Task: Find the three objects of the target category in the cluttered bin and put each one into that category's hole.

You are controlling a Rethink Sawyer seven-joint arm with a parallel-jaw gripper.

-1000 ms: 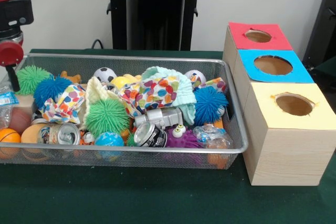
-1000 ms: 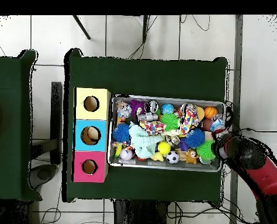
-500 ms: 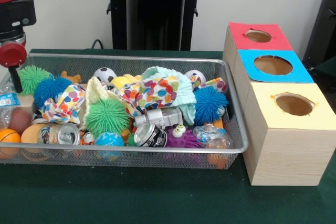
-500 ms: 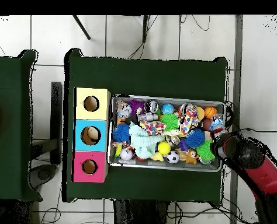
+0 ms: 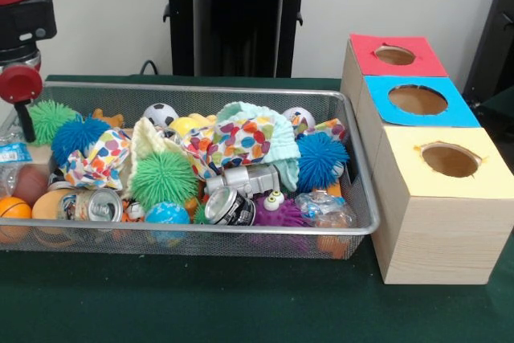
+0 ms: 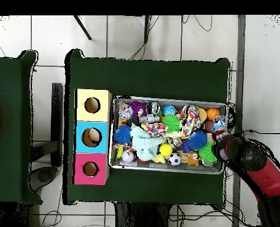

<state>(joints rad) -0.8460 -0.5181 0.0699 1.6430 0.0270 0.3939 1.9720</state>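
Observation:
The silver wire-mesh bin (image 5: 201, 90) sits on the green table, full of mixed things. It holds green (image 5: 163, 178) and blue (image 5: 321, 158) spiky balls, a soccer ball (image 5: 161, 114), crushed cans (image 5: 229, 206), spotted cloths (image 5: 241, 138) and an orange ball (image 5: 14, 208). My gripper (image 5: 24, 122) hangs over the bin's left end in the front view, beside a green spiky ball (image 5: 48, 118). In the overhead view the gripper (image 6: 222, 148) is at the bin's (image 6: 166, 99) right end. It holds nothing that I can see.
Three wooden boxes with round holes stand in a row against the bin's other end: red top (image 5: 393, 55), blue top (image 5: 418, 100), yellow top (image 5: 450, 160). In the overhead view they are at the left (image 6: 91, 137). A second green table (image 6: 9, 124) stands further left.
The arm has shifted only slightly at the bin's end. The things in the bin have not moved.

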